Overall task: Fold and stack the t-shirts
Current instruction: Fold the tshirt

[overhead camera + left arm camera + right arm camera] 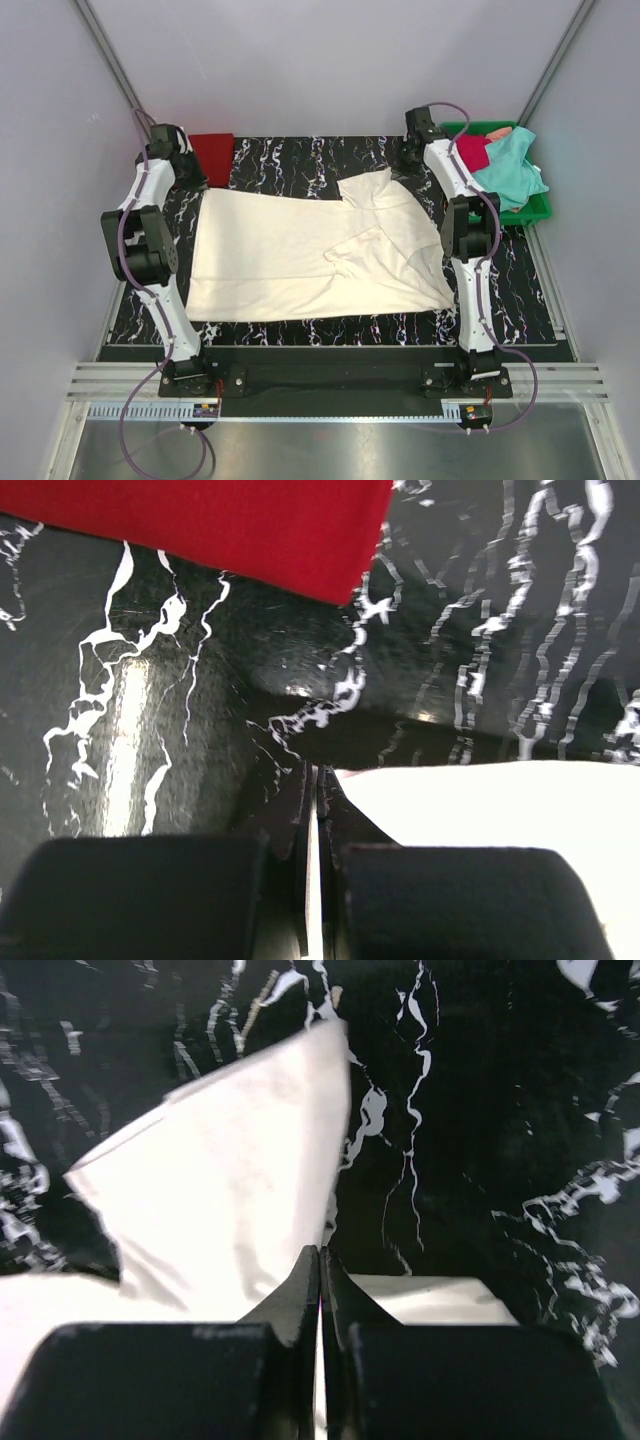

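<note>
Cream-white t-shirt (310,255): spread flat across the middle of the black marbled surface (300,158), between the two arms. One flap sticks out at its far right corner.
Left tool (317,780): at the cream-white t-shirt's far left corner. The jaws are pressed together on the cloth edge, and a white sliver shows between them.
Right tool (320,1255): at the cream-white t-shirt's far right side. The jaws are clamped on the cloth, with white fabric on both sides of the fingers and a flap rising ahead of them.
Red t-shirt (212,155): folded, just beyond the cream-white t-shirt's far left corner and not touching it.
Green tray (541,207): to the right of the cream-white t-shirt, on the far right corner of the marbled surface.
Teal t-shirt (510,172): crumpled in the green tray and spilling over its rim.
Crimson t-shirt (472,152): bunched in the green tray, on the side nearer the cream-white t-shirt.
</note>
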Available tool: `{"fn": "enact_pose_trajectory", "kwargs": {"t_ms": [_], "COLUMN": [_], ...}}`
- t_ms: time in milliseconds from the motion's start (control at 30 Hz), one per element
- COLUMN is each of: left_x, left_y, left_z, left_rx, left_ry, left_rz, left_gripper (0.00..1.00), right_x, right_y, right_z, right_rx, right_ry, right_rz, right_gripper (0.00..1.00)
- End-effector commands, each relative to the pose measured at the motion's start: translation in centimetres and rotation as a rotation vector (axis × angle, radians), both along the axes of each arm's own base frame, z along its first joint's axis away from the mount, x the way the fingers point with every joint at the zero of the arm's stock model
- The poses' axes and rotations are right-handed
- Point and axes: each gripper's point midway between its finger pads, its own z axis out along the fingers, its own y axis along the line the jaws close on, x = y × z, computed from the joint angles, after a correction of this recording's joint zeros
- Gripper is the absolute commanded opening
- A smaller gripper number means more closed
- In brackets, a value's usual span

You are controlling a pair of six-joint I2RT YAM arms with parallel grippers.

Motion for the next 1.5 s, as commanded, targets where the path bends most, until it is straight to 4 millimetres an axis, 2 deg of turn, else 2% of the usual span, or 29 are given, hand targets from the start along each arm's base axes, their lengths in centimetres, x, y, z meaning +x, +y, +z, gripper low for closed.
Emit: {"fn": "enact_pose_trajectory", "kwargs": {"t_ms": [0, 100, 133, 200, 233, 367, 400, 433, 467, 500, 533, 567, 633, 667, 700, 733, 767, 833, 867, 967, 1267, 1467], "left_x": [0.1, -0.9, -1.1, -1.9, -2.2, -3.5, -4.1, -4.5, -4.8, -5.3, -5.8, -6.3, -7.7, -8.1, -8.6, -9.3, -9.7, -10.9, -12.0, -13.3, -16.0, -17.4], "left_y": [0.7, 1.1, 1.1, 1.2, 1.5, 1.1, 1.2, 1.4, 1.6, 1.9, 2.0, 2.1, 2.4, 2.9, 3.1, 3.1, 3.1, 3.6, 3.7, 3.3, 2.6, 2.9], "left_z": [2.4, 3.5, 3.5, 3.2, 3.5, 3.0, 2.6, 2.9, 2.8, 2.7, 2.4, 2.8, 2.0, 2.7, 2.7, 2.3, 2.7, 2.3, 1.7, 0.6, -0.9, -1.3], "left_rx": [0.019, 0.039, 0.046, 0.047, 0.053, 0.042, 0.043, 0.054, 0.064, 0.077, 0.082, 0.088, 0.105, 0.121, 0.135, 0.139, 0.143, 0.17, 0.176, 0.154, 0.135, 0.159], "left_ry": [-0.062, -0.063, -0.061, -0.038, -0.036, -0.004, 0.017, 0.016, 0.022, 0.04, 0.056, 0.053, 0.089, 0.076, 0.081, 0.097, 0.093, 0.13, 0.173, 0.208, 0.257, 0.289], "left_rz": [0.041, 0.056, 0.056, 0.068, 0.081, 0.099, 0.108, 0.119, 0.127, 0.142, 0.15, 0.16, 0.185, 0.209, 0.221, 0.224, 0.232, 0.256, 0.279, 0.29, 0.304, 0.333], "left_gripper": [0.0, 0.0, 0.0, 0.0, 0.0, 0.0, 0.0, 0.0, 0.0, 0.0, 0.0, 0.0, 0.0, 0.0, 0.0, 0.0, 0.0, 0.0, 0.0, 0.0, 0.0, 0.0], "right_x": [0.2, -1.0, -1.3, -2.4, -2.8, -5.5, -6.2, -6.9, -7.3, -8.1, -8.7, -9.1, -10.4, -10.7, -11.4, -11.9, -12.6, -13.2, -13.7, -15.1, -18.3, -20.1], "right_y": [-1.2, -1.9, -2.2, -2.8, -3.1, -3.4, -3.5, -3.5, -3.7, -3.9, -3.9, -4.0, -4.2, -4.3, -4.4, -4.4, -4.6, -4.7, -4.7, -4.7, -6.4, -6.3], "right_z": [9.3, 10.4, 11.5, 12.3, 13.4, 15.1, 13.7, 14.7, 14.4, 13.1, 13.6, 13.4, 13.0, 13.0, 12.3, 13.0, 12.4, 12.9, 12.2, 11.5, 10.6, 10.1], "right_rx": [0.006, -0.017, -0.015, -0.027, -0.026, -0.017, -0.023, -0.019, -0.022, -0.031, -0.031, -0.03, -0.038, -0.04, -0.04, -0.037, -0.044, -0.044, -0.044, -0.038, -0.094, -0.083], "right_ry": [-0.152, -0.134, -0.144, -0.122, -0.133, -0.109, -0.078, -0.1, -0.096, -0.065, -0.073, -0.062, -0.043, -0.04, -0.02, -0.034, -0.015, -0.024, -0.002, 0.032, 0.067, 0.094], "right_rz": [-0.028, -0.049, -0.058, -0.09, -0.101, -0.12, -0.118, -0.115, -0.116, -0.113, -0.109, -0.107, -0.102, -0.106, -0.103, -0.103, -0.106, -0.108, -0.108, -0.111, -0.144, -0.141], "right_gripper": [0.0, 0.0, 0.0, 0.0, 0.0, 0.0, 0.0, 0.0, 0.0, 0.0, 0.0, 0.0, 0.0, 0.0, 0.0, 0.0, 0.0, 0.0, 0.0, 0.0, 0.0, 0.0]}}
